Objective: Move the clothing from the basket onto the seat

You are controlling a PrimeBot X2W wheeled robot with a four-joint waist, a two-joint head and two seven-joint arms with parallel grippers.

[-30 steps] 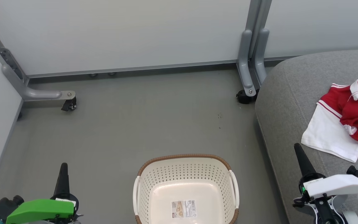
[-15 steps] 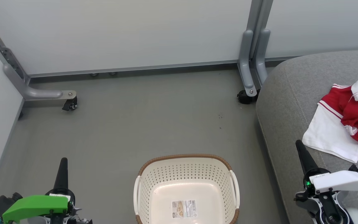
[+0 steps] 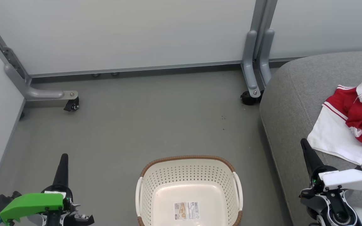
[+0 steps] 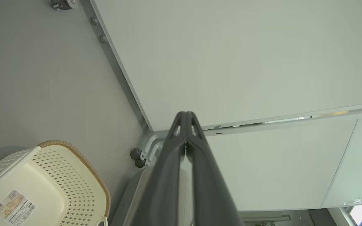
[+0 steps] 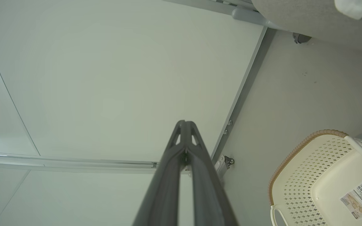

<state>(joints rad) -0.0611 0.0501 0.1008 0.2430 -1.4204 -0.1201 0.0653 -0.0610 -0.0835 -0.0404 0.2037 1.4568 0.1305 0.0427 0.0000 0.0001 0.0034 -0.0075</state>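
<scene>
Red and white clothing [image 3: 353,122] lies crumpled on the grey seat [image 3: 289,100] at the right, with a white panel spread flat toward the seat's near side. The basket [image 3: 187,174] stands on the floor [image 3: 137,119] beside the seat, its bare bottom showing a sticker [image 3: 186,210]. The left gripper [image 3: 64,157] hangs over the floor left of the basket, fingers pressed together on nothing. The right gripper [image 3: 304,143] hovers above the seat near the white panel, its fingers likewise closed and empty.
</scene>
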